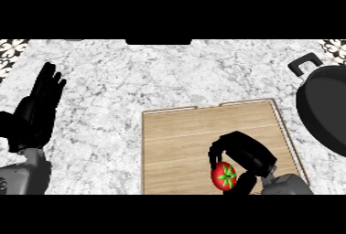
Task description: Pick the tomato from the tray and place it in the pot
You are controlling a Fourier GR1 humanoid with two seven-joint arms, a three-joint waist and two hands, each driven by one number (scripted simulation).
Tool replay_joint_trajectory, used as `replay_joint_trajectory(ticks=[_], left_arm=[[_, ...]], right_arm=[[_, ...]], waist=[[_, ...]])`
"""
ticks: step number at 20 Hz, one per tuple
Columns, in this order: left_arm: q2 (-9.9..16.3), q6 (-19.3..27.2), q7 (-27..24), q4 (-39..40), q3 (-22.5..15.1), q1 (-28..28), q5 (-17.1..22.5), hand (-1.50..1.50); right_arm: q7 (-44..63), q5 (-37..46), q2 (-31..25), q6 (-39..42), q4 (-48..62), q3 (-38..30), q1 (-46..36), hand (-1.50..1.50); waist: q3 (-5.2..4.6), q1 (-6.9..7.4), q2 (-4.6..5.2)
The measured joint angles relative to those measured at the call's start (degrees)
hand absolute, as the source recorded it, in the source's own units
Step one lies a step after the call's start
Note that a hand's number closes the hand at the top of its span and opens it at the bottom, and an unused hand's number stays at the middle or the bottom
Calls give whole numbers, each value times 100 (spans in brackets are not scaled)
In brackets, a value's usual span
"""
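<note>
While the left hand (37, 109) rests at about nine o'clock, fingers straight and pointing up, released and holding nothing, the right hand (245, 153) sits low at around five o'clock over the wooden tray (196, 137). Its fingers curl round the tomato (225, 176), a red one with a green star-shaped stem top, grasping it from above and from the right side. I cannot tell whether the tomato is touching the tray or lifted just off it. A black pot (324, 109) with a loop handle lies at three o'clock, cut off by the edge, well apart from the tomato. Both tray and pot sit on the speckled marble table (121, 77).
</note>
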Motion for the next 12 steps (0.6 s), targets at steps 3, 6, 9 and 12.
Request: replay_joint_trajectory(ticks=[3,6,9,12], left_arm=[[29,-107,-22,-8,101,44,80,0],[-1,-88,-14,60,117,-28,31,0],[4,-96,-103,97,157,20,9,0],[31,-32,-34,110,207,11,-27,0]], right_arm=[[-231,146,25,-83,91,-12,7,150],[-252,241,108,-64,117,-76,-33,150],[-259,422,-210,-76,-552,61,566,150],[-396,770,-817,-208,-1357,301,1400,150]], waist=[[-14,0,-15],[-11,-7,-9],[2,-43,-16],[3,-182,-55]])
